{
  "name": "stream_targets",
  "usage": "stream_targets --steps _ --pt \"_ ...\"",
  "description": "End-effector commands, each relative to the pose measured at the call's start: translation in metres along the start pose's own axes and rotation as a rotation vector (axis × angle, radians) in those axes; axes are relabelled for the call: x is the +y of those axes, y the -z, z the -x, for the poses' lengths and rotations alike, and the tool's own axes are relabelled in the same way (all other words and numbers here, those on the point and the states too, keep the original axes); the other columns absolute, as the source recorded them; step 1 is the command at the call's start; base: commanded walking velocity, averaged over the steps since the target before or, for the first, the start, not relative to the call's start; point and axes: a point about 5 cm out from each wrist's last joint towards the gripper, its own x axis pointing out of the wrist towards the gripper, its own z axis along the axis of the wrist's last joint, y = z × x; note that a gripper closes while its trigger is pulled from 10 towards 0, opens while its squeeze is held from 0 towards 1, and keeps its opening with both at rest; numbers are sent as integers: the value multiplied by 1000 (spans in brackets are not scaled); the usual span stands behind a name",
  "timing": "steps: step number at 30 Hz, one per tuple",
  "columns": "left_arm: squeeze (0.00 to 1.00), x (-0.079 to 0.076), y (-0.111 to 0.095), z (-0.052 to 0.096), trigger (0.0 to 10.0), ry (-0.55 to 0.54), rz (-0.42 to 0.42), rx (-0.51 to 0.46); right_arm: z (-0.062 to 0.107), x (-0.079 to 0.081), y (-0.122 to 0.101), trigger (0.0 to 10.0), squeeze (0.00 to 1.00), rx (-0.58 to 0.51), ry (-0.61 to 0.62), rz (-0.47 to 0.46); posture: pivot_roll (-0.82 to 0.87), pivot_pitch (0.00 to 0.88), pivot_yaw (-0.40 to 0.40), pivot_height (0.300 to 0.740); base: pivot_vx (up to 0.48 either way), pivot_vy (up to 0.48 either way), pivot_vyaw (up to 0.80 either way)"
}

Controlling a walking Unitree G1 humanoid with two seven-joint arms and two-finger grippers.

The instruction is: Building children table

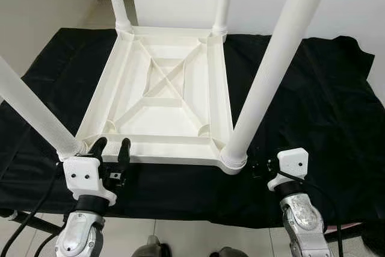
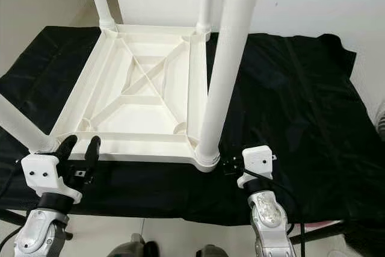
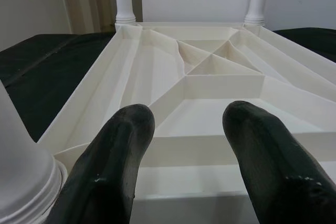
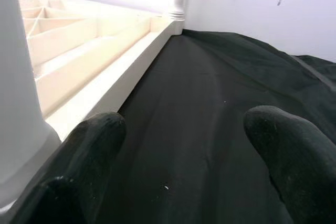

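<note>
1. Fingers of the left gripper [image 1: 110,150] stand parted and empty, tips at the near rim of the table [image 1: 162,88], just beside the near-left leg [image 1: 33,109]; in the left wrist view the rim runs crosswise straight ahead of the fingers [image 3: 118,150].
2. Right gripper [image 4: 184,161] is likewise spread and empty, low over the black cloth [image 1: 313,106], just to the right of the near-right leg [image 1: 274,64]; the table's side rim lies to its left, running away from it.
3. Table lies upside down on the cloth, all four legs pointing up.
4. Judgement: assembly looks near done; the left gripper is nearer to a hold on the rim.
</note>
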Motion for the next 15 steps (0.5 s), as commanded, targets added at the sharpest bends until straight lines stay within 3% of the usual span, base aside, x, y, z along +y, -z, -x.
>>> stream_targets --steps 1,6,15 --pt "0 1 3 4 10000 19 -39 11 5 -2 4 10000 0 12 9 15 -22 106 28 740 0 0 0" --pt "0 -4 5 10 10000 110 -78 22 19 -8 12 10000 0 46 22 61 -25 111 28 740 0 0 0" --pt "0 -7 2 17 10000 205 -108 19 31 -6 9 10000 0 24 -18 100 -31 115 34 740 0 0 0"
